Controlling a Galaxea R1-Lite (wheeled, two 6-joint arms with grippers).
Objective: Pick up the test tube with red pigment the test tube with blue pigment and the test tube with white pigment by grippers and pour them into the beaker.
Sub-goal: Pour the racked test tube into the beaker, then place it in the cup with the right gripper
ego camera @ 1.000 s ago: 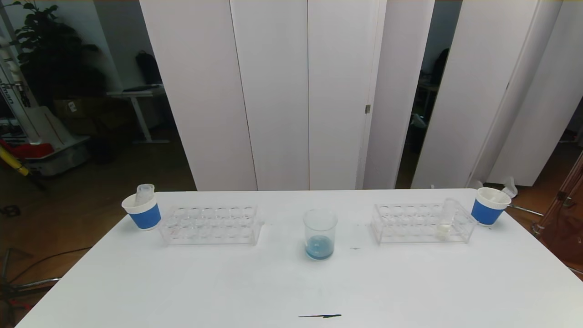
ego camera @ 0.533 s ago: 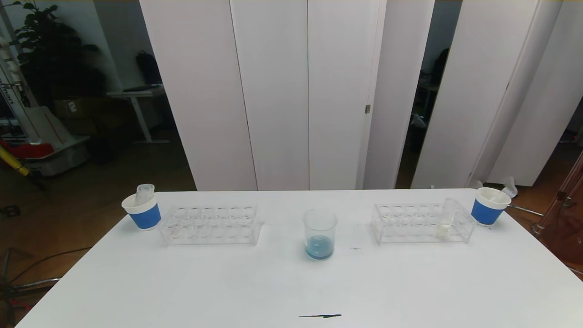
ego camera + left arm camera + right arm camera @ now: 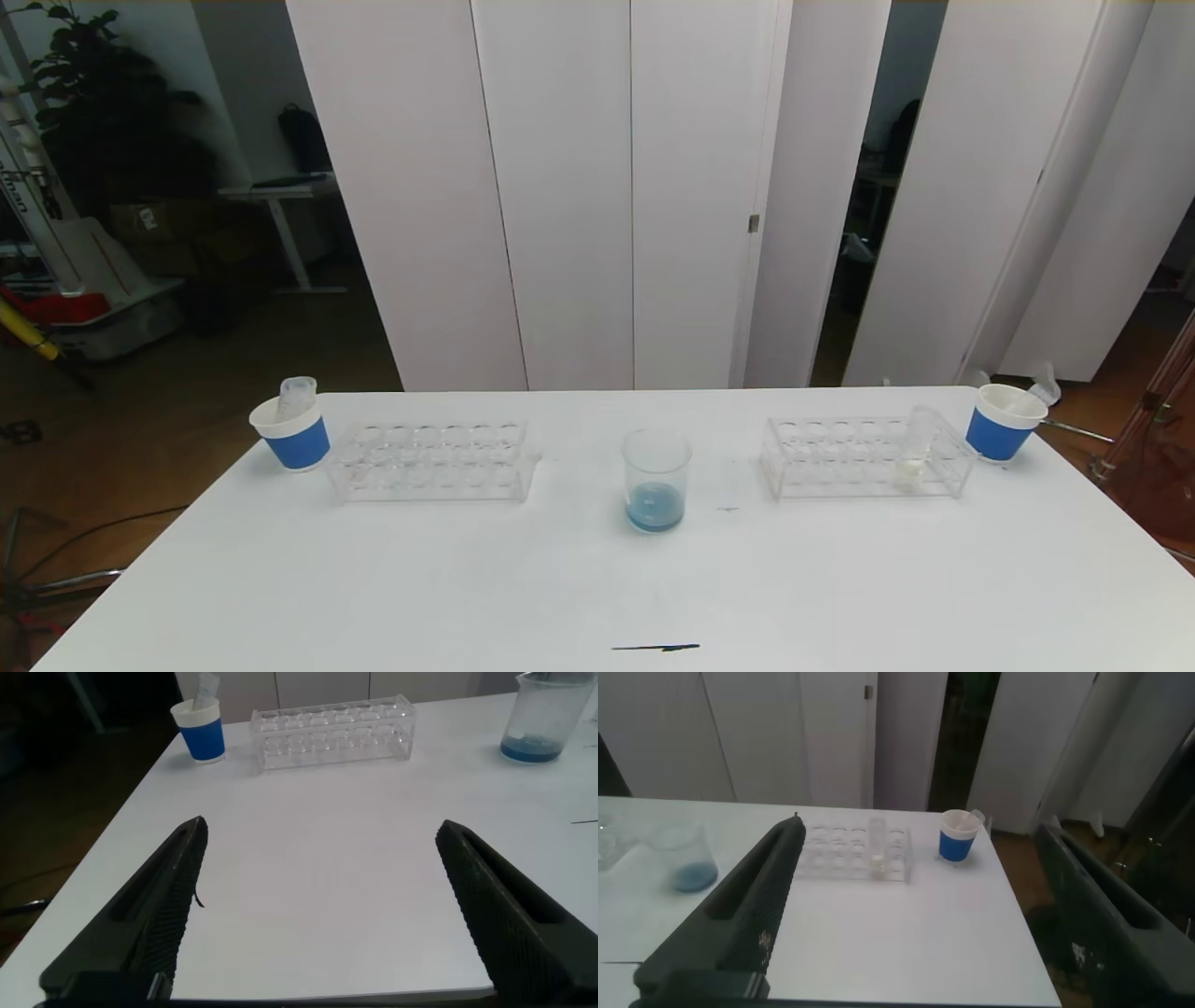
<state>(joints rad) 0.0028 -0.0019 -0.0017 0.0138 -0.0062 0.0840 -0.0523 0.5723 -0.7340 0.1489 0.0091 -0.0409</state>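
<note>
Both my grippers, left (image 3: 318, 910) and right (image 3: 915, 905), have fingers spread wide, holding nothing, over the near table (image 3: 392, 597) edge. The beaker (image 3: 655, 481) stands far off.

We observe a white worktop (image 3: 373, 579). At its centre stands the beaker (image 3: 656, 492), upright, with blue pigment at its base. Toward the left rear sits a clear tube rack (image 3: 431, 460), and just beside it, at the left corner, a blue-and-white paper cup (image 3: 292, 434). Toward the right rear sits a second clear rack (image 3: 864, 456), with another paper cup (image 3: 1002, 423) near its right end. A thin dark mark (image 3: 655, 647) lies at the near edge.
</note>
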